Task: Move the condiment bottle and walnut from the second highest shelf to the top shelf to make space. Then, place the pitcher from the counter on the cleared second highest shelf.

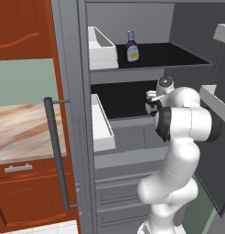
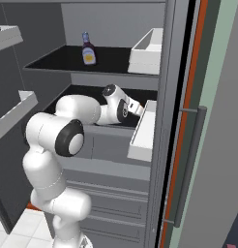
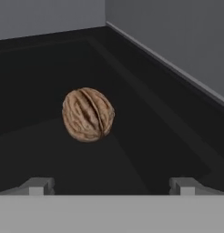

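My hand [image 3: 112, 184] is spread wide with nothing between its fingertips [image 3: 38, 185], and it reaches into the grey cabinet over the second highest shelf [image 1: 128, 98]. Looking along the hand, the walnut [image 3: 88, 114] sits on that black board ahead of me, toward eleven o'clock from the gap between my fingertips and apart from both of them; its seam runs roughly from twelve to six, tilted a little. The grey side wall of the cabinet [image 3: 177, 41] runs along the board from twelve o'clock down to three. In the left base view my arm [image 1: 178, 137] rises from five o'clock and bends in over the front rim of the second board. The condiment bottle [image 1: 131, 47] stands upright on the top shelf [image 1: 169, 54], at about eleven o'clock from my wrist, its cap up and its pale label facing out. A white door bin [image 1: 101, 48] sits just at nine o'clock of the bottle, and a second white bin [image 1: 102, 123] hangs one level lower. The desk [image 1: 23, 130], marbled beige-pink, lies at nine o'clock beyond the long grey door handle [image 1: 57, 155]. I cannot spot the pitcher.
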